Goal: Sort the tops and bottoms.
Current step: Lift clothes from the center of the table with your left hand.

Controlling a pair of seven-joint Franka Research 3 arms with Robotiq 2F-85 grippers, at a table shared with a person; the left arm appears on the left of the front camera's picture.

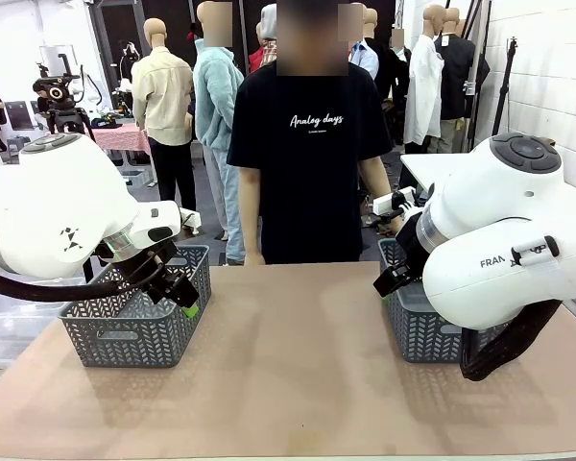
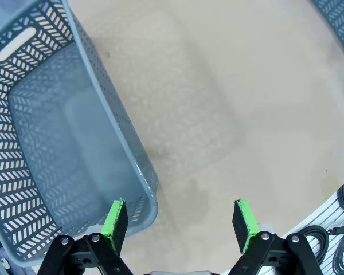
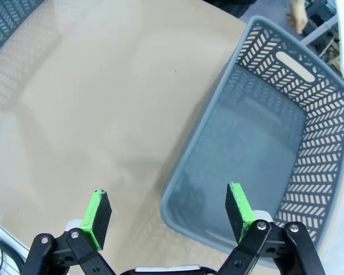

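The tops and the bottoms are out of view. My left gripper (image 1: 184, 293) hangs open over the near right corner of the left grey basket (image 1: 125, 336). In the left wrist view its fingers (image 2: 180, 220) straddle that basket's corner (image 2: 146, 195), and the basket has nothing in it. Open as well, my right gripper (image 1: 384, 283) hovers at the left edge of the right grey basket (image 1: 418, 331). Seen from the right wrist, it (image 3: 167, 215) spans the basket's near rim (image 3: 183, 220), and nothing lies inside.
A person in a black T-shirt with white script (image 1: 307, 144) stands at the far edge, arms down. The tan table (image 1: 288, 365) stretches bare between the two baskets. A black cable loop (image 1: 504, 346) hangs under my right arm.
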